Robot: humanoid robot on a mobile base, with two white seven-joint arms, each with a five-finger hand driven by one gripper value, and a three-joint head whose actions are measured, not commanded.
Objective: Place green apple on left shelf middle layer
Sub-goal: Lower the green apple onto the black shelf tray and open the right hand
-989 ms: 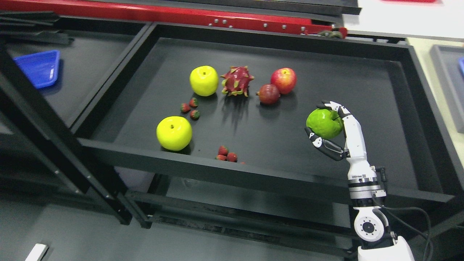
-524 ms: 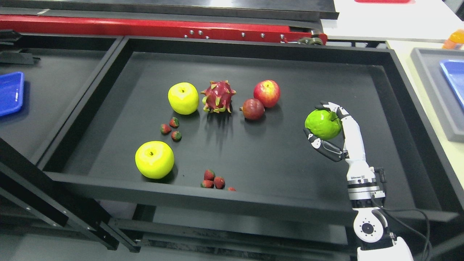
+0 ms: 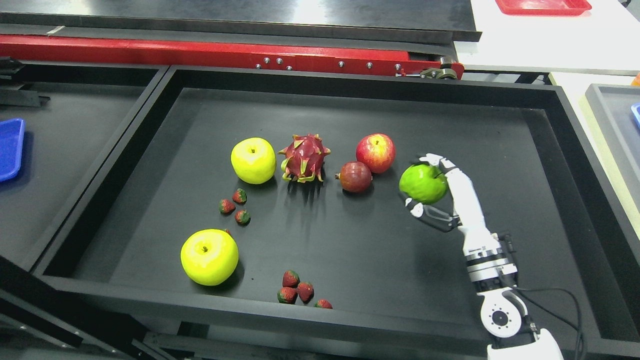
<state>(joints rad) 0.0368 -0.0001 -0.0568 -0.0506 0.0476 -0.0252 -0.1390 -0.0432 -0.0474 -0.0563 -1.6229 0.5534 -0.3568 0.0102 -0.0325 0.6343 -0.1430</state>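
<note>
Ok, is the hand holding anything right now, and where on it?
Yes: the right hand grips the green apple, fingers over its top, thumb underneath.

Bare tray floor [image 3: 525, 165] lies right; red apple [image 3: 375, 152] and pomegranate [image 3: 355, 176] crowd the left.

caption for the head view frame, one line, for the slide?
Right hand grips the green apple above a black tray holding two yellow apples, dragon fruit, red apple and strawberries.
</note>
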